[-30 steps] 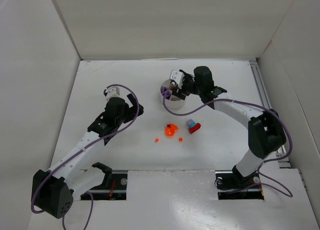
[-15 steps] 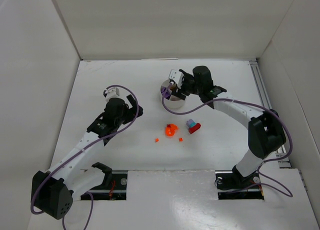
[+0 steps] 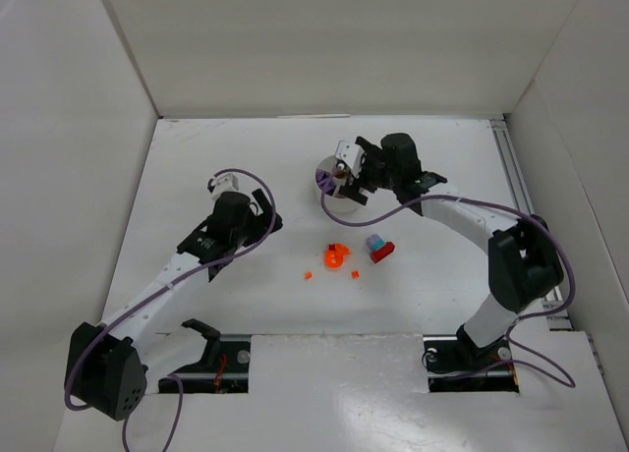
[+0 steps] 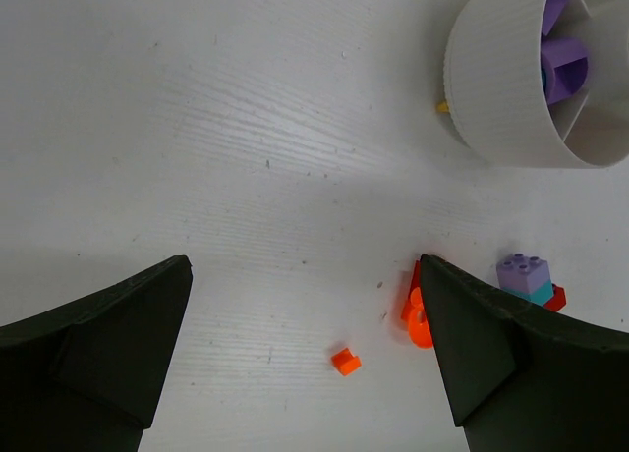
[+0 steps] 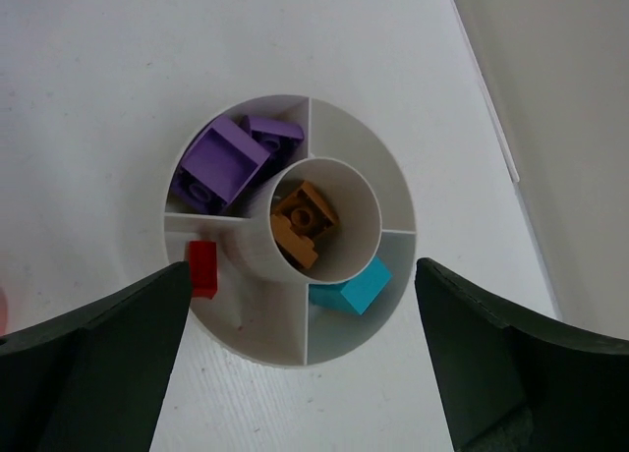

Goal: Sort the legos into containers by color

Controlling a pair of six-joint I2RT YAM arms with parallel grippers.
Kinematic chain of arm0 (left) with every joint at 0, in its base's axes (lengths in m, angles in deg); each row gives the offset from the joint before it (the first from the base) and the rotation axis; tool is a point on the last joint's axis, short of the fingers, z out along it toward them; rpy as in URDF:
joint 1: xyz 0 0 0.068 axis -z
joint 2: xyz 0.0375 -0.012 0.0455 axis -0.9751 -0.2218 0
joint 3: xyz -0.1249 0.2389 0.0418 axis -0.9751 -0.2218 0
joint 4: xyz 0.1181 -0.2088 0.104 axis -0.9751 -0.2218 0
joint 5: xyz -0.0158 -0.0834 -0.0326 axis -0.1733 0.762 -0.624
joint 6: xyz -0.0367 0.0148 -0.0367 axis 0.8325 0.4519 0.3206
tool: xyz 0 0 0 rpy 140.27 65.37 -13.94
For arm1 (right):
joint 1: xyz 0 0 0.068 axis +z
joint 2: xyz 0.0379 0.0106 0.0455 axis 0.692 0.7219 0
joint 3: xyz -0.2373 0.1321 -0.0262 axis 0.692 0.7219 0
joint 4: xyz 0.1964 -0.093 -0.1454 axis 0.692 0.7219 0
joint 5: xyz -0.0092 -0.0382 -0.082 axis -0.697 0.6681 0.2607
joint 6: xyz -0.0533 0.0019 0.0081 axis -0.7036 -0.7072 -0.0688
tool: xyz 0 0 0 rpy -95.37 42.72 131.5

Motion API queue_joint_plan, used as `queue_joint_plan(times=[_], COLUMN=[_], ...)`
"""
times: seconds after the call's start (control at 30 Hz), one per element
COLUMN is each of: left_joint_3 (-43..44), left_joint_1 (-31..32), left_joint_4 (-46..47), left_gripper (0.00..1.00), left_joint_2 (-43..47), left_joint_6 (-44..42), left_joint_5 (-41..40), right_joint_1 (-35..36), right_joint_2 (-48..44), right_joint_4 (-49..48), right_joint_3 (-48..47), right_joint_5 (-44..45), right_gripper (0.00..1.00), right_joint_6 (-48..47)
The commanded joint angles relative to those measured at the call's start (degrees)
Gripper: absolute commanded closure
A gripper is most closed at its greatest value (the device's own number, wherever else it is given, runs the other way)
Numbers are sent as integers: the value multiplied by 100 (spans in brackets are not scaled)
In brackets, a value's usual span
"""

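Top cam got the whole white table (image 3: 197, 157) with both arms on it. The left arm (image 3: 167, 285) reached toward the middle and the right arm (image 3: 462, 211) curled back to the far side. What it didn't give you was the dish (image 3: 334, 197), since the right wrist sat right over it and hid most of it.

The right wrist cam fixed that. It looked straight down into the dish (image 5: 364, 142), with the right claw (image 5: 302, 267) spread wide, 1 finger on each side of the picture, gripping nothing. In that view there were 2 purple bricks (image 5: 221, 162) in the upper-left wedge and a brown brick (image 5: 305, 221) in the middle well. A teal brick (image 5: 354, 287) sat in the lower-right wedge and a red brick (image 5: 203, 265) in the lower-left one. The upper-right wedge looked bare.

The left wrist cam only caught the dish's ribbed outer wall (image 4: 491, 88) with some purple peeking out. The left claw (image 4: 305, 265) was also wide apart and empty, hanging over bare table to the left of the loose stuff, well apart from the dish. That was an orange piece (image 4: 418, 314), a lilac-teal stack (image 4: 524, 275) with a red bit (image 4: 556, 298) touching it, and 1 tiny orange bit (image 4: 345, 360). Only the top cam showed a 2nd orange speck (image 3: 355, 273).
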Motion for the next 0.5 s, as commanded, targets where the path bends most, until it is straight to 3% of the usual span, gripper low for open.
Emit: queue_joint_plan(times=[0.0, 0.27, 0.47], left_joint_3=[318, 713, 828], left_joint_1=[-20, -20, -20], left_joint_4=[-180, -506, -743], left_gripper=[0, 0, 0], left_joint_2=[-89, -344, -458], left_joint_6=[132, 186, 202], left_joint_5=[-23, -190, -243], right_joint_1=[29, 143, 433], right_joint_2=[-322, -716, -1034], right_joint_4=[-47, 67, 313], right_joint_3=[84, 303, 426], right_joint_5=[-67, 257, 1338], right_gripper=[0, 0, 0], right_joint_6=[48, 48, 48])
